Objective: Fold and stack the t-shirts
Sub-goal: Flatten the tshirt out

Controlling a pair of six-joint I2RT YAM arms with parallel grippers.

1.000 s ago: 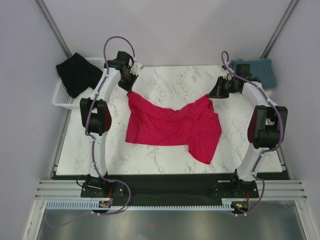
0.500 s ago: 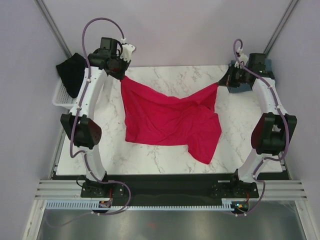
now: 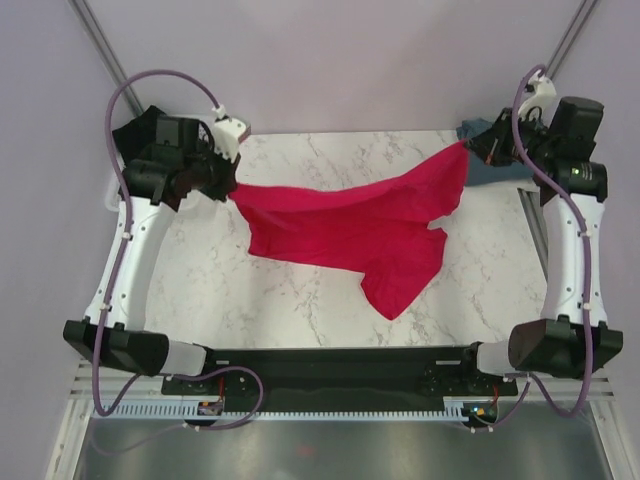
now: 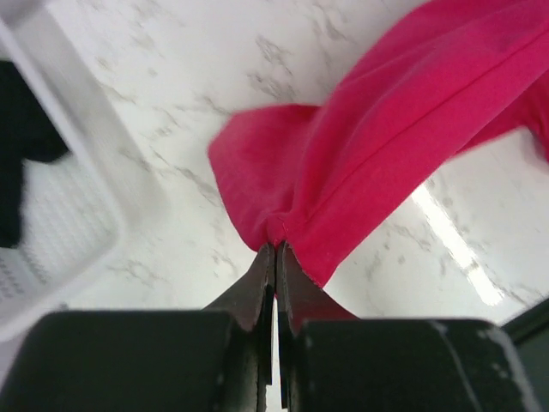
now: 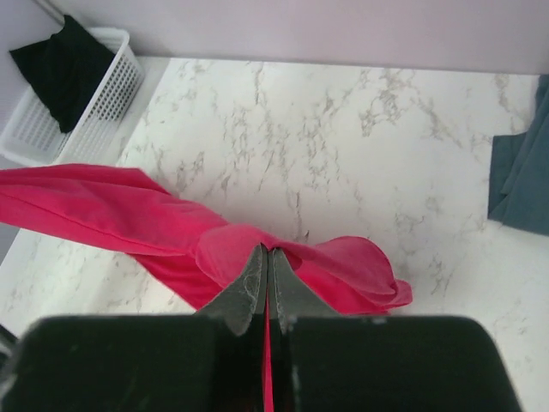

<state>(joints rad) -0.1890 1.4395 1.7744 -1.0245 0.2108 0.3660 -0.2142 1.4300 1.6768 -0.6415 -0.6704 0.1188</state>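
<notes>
The crimson red t-shirt [image 3: 350, 225] hangs stretched above the marble table between both arms. My left gripper [image 3: 228, 185] is shut on its left edge [image 4: 283, 227], raised beside the basket. My right gripper [image 3: 472, 150] is shut on its right edge [image 5: 257, 249], held high at the far right. The shirt's lower part [image 3: 400, 280] sags toward the table. A blue-grey t-shirt [image 3: 497, 172] lies at the table's far right corner, also showing in the right wrist view [image 5: 523, 172]. A black t-shirt [image 5: 64, 56] lies in the basket, partly hidden behind the left arm in the top view [image 3: 135, 130].
The white wire basket [image 5: 111, 86] stands off the table's far left corner; its rim also appears in the left wrist view [image 4: 77, 197]. The marble table [image 3: 300, 300] ends at a black strip along the near side. Grey walls close in the back and sides.
Both arms have risen and spread outward, pulling the red shirt up off the table and stretching it between them. Both grips have held.
</notes>
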